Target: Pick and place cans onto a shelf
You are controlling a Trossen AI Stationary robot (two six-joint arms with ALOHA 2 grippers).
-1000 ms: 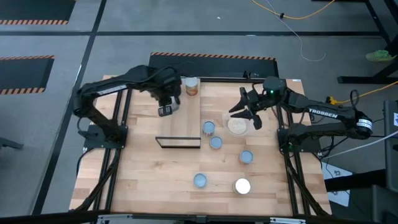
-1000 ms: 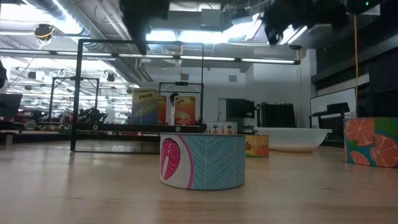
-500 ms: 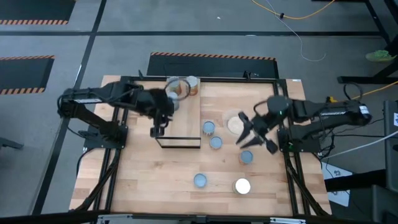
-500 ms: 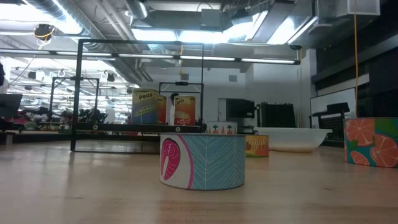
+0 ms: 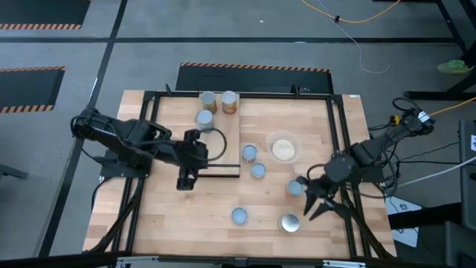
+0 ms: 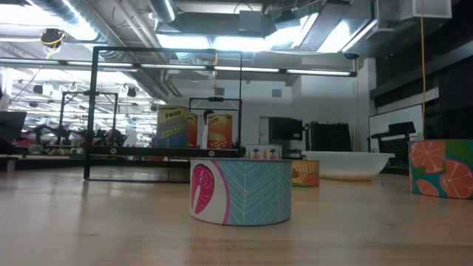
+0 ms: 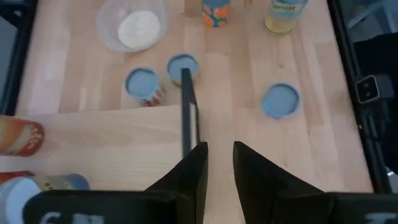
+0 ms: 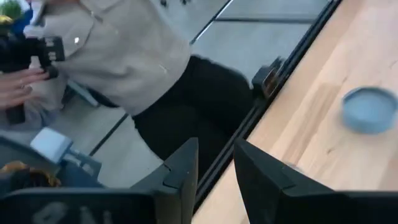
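- High view: the shelf (image 5: pixel 219 152) sits on the table (image 5: pixel 163 216) left of centre, its long axis running from the far edge toward the near edge. Three cans (image 5: pixel 204 117) stand upright at its far end.
- Five more cans stand upright on the bare table to the right and near side; one, a light-blue-topped can (image 5: pixel 294 187), is just beside the right gripper (image 5: pixel 312 199). A clear bowl (image 5: pixel 283 148) sits between them and the far edge.
- Left gripper (image 5: pixel 184 179) hangs at the shelf's near left corner, fingers slightly parted, holding nothing.
- Right gripper: fingers apart, empty.
- Judged step: between placements, reaching for the next can.
- Next move calls for centring the right fingers over the silver-topped can nearer the near edge, lowering, then closing on its side.
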